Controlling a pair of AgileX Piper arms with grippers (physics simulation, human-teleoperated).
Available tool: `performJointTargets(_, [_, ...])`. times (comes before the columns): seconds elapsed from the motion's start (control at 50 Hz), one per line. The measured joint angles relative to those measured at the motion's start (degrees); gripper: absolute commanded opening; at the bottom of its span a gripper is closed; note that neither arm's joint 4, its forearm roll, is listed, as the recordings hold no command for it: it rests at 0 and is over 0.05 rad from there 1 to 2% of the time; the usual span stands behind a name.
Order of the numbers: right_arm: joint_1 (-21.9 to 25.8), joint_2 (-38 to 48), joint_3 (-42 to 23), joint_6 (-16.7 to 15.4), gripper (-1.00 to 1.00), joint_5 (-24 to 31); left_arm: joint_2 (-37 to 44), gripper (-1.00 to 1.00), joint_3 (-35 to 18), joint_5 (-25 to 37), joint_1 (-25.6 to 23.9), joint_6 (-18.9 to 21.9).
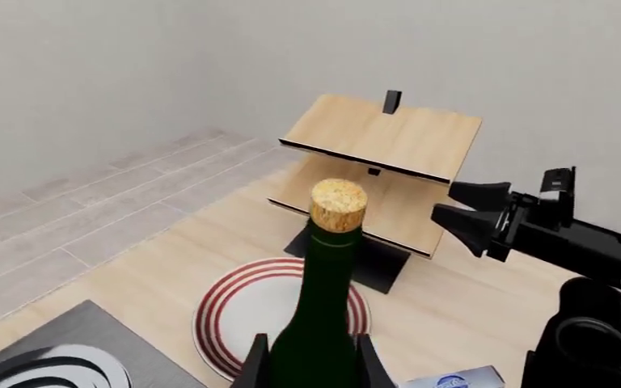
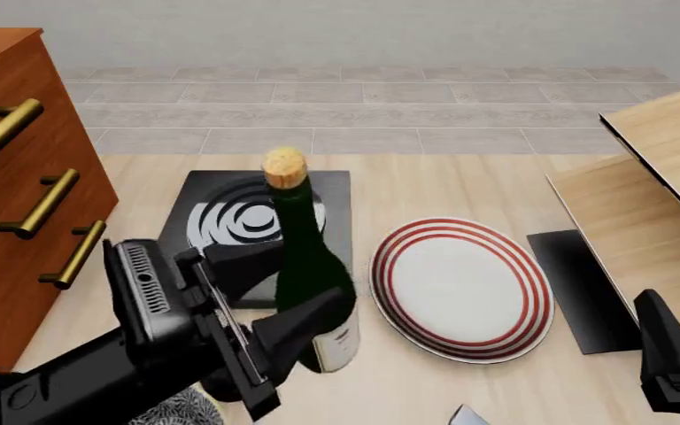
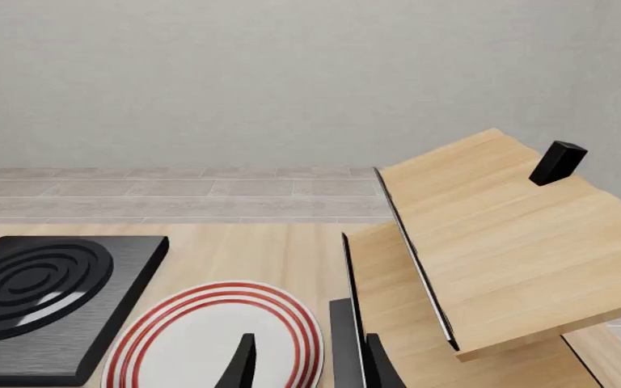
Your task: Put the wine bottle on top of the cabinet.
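Observation:
The wine bottle [image 2: 307, 266], dark green with a tan cork, is held up off the table, leaning a little to the left, near the table's front, between the black hob plate and the striped plate. My left gripper [image 2: 283, 299] is shut on its lower body, one finger on each side. In the left wrist view the bottle [image 1: 319, 323] rises between the fingertips [image 1: 255, 365]. The cabinet [image 2: 10, 168], reddish-brown with brass handles, is at the far left; its top runs out of frame. My right gripper [image 3: 310, 368] hangs open and empty at the front right, also seen as the right gripper [image 1: 471, 212].
A white plate with red rings [image 2: 460, 288] lies right of the bottle. A black hob plate [image 2: 240, 217] sits behind it. A pale wood rack [image 2: 659, 168] with a black base fills the right side, a small black knob [image 3: 559, 162] on top. A small blue-white box [image 1: 456, 378] lies near the front edge.

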Motion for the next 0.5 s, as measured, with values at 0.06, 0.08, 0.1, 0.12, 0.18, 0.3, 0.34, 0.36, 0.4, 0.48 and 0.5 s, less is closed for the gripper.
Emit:
performJointTargets(0.06, [0.0,0.0,0.0,0.0,1.00,0.0,-2.2,-1.00,-0.1,2.0,0.4,0.1])
performJointTargets(0.08, [0.0,0.0,0.0,0.0,1.00,0.0,-3.0,-1.00,-0.2,2.6,0.5,0.2])
performJointTargets(0.1, [0.0,0.0,0.0,0.0,1.00,0.0,-3.7,-1.00,-0.2,3.3,0.6,0.2])
performJointTargets(0.12, [0.0,0.0,0.0,0.0,1.00,0.0,-4.4,-1.00,-0.3,4.0,0.8,0.2])
performJointTargets(0.18, [0.0,0.0,0.0,0.0,1.00,0.0,-6.7,-1.00,-0.6,6.2,1.2,0.3])
performJointTargets(0.3, [0.0,0.0,0.0,0.0,1.00,0.0,-11.1,-1.00,-1.6,10.8,2.3,0.4])
performJointTargets(0.34, [0.0,0.0,0.0,0.0,1.00,0.0,-12.6,-1.00,-2.0,12.5,2.8,0.5])
performJointTargets(0.36, [0.0,0.0,0.0,0.0,1.00,0.0,-13.3,-1.00,-2.2,13.3,3.0,0.5])
performJointTargets(0.4, [0.0,0.0,0.0,0.0,1.00,0.0,-14.6,-1.00,-2.8,15.0,3.5,0.6])
performJointTargets(0.48, [0.0,0.0,0.0,0.0,1.00,0.0,-17.2,-1.00,-4.1,18.3,4.3,0.9])
performJointTargets(0.5, [0.0,0.0,0.0,0.0,1.00,0.0,-17.8,-1.00,-4.5,19.1,4.5,1.0])
